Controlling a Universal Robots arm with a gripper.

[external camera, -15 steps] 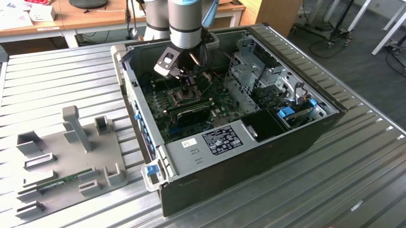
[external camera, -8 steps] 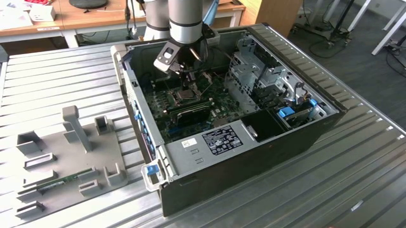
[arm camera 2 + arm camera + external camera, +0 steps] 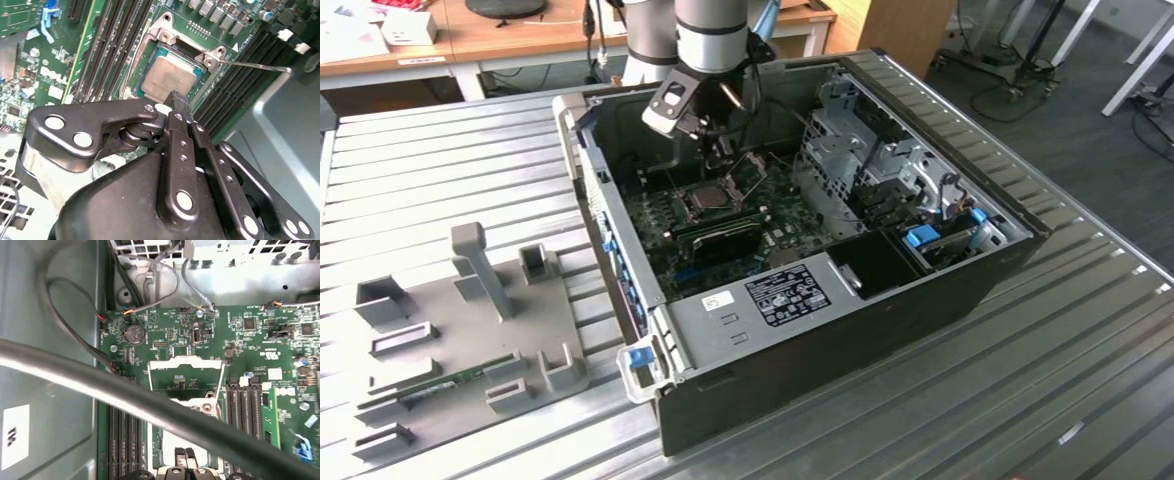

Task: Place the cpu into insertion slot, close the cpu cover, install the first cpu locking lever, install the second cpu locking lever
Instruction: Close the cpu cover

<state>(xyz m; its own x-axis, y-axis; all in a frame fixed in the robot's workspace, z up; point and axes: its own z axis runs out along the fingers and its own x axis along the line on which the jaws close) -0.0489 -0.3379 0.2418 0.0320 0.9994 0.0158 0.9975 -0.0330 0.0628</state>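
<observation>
Pincer point(image 3: 179, 102) closed, empty, by cpu point(image 3: 167, 75): dull silver sq. in insertion slot point(image 3: 172, 50), cpu cover point(image 3: 185, 361) up.

The chip point(image 3: 167, 75) has a dull grey metal top; its cover point(image 3: 185, 360) is thin shiny metal; the table point(image 3: 440, 140) is ribbed bare metal.

Gleams dull silver-grey on the cpu point(image 3: 170, 75), green on the circuit board point(image 3: 30, 60) (dotted with white print). Shines silvery on the cpu cover point(image 3: 185, 361). Glossy black on the fingers point(image 3: 181, 107), with silver rivets. Black along the memory slots point(image 3: 107, 45); pale grey in ribbed stripes over the surface point(image 3: 440, 160); blue on a clip point(image 3: 48, 17).
</observation>
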